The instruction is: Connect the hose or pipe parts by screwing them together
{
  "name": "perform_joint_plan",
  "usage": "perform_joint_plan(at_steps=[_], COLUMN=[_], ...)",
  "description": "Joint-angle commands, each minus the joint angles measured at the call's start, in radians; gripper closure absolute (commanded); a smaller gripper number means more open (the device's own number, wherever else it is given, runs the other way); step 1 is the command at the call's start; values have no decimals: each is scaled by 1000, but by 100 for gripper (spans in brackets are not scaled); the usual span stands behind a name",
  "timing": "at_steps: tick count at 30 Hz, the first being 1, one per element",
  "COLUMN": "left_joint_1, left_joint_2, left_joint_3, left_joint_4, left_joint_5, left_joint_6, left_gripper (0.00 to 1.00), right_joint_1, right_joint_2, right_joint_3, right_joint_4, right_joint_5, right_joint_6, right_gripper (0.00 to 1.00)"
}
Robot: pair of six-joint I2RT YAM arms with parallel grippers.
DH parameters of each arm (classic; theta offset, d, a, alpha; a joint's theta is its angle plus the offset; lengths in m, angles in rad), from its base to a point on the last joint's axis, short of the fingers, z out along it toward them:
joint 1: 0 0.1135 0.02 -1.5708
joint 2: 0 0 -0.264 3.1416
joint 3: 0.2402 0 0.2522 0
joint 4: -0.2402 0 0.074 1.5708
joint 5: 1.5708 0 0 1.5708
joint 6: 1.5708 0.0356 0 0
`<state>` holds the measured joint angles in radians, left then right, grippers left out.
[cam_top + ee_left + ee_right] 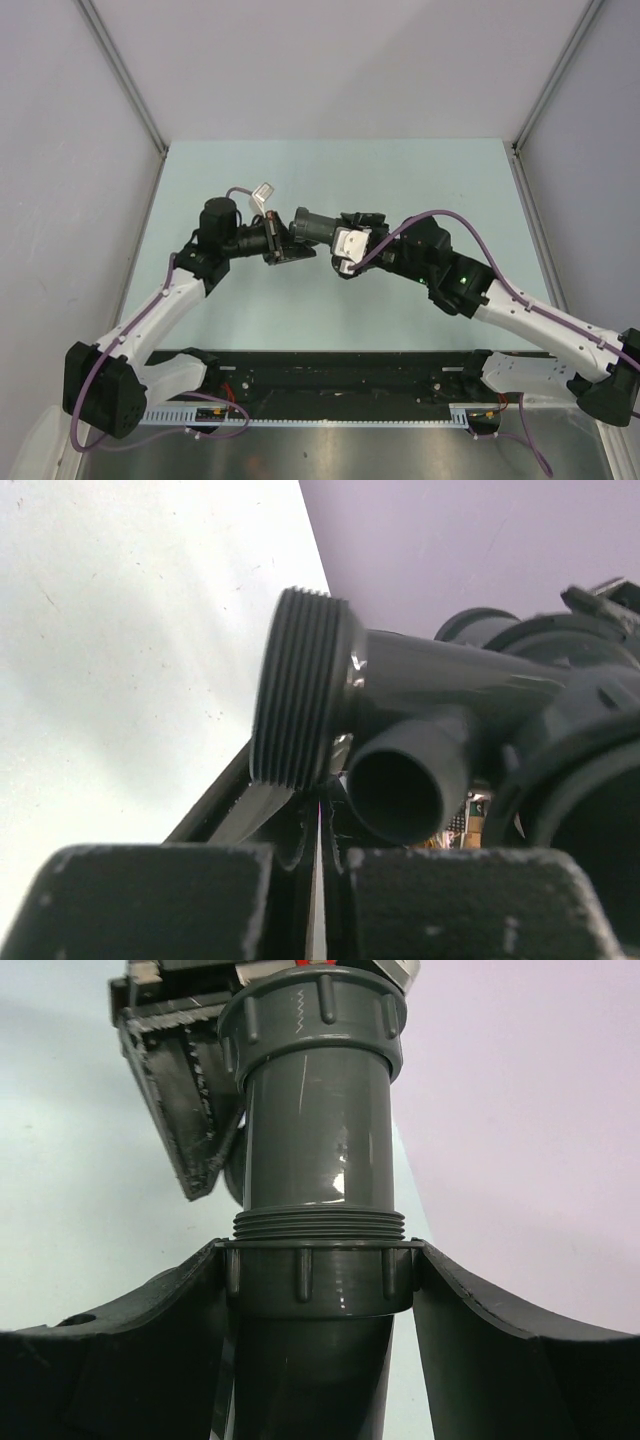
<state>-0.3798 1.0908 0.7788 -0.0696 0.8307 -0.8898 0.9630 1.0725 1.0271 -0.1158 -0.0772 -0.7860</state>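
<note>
Two troubles look likely. Above the middle of the table point(420, 180), the right gripper point(320, 1260) clamps the straight tube point(315, 1130) by its ribbed collar point(320, 1295), with its fingers snug on either side. A band of thread point(318, 1224) shows bare just to the left of that collar, so the joint seems not fully wound, and a turn begun off-axis could cross the threads and jam. The left gripper point(320, 858) has its jaws pressed together just beside the branched fitting point(440, 675) (whether they nip any part of it I cannot tell), near its side port point(400, 780). If it grips nothing, the fitting would simply spin with the tube. A slip at the collar could also drop both parts onto the table.
</note>
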Motion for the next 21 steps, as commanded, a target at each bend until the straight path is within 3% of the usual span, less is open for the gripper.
perform_joint_plan(at_steps=[1,5,9,21], left_joint_1=[-4,-2,-2,1], left_joint_2=[21,20,8,-2], left_joint_3=[56,48,14,66], left_joint_4=[50,65,201,287], left_joint_5=[-42,-59,-28,39], left_joint_6=[3,0,-61,-18], left_gripper=[98,95,94,82], right_joint_1=[17,17,17,-13], right_joint_2=[-40,-42,-46,-40], right_joint_3=[57,57,56,54], right_joint_4=[33,-5,-47,-147], right_joint_5=[-119,-145,-187,-318], right_joint_6=[51,67,77,106], right_gripper=[100,100,100,100])
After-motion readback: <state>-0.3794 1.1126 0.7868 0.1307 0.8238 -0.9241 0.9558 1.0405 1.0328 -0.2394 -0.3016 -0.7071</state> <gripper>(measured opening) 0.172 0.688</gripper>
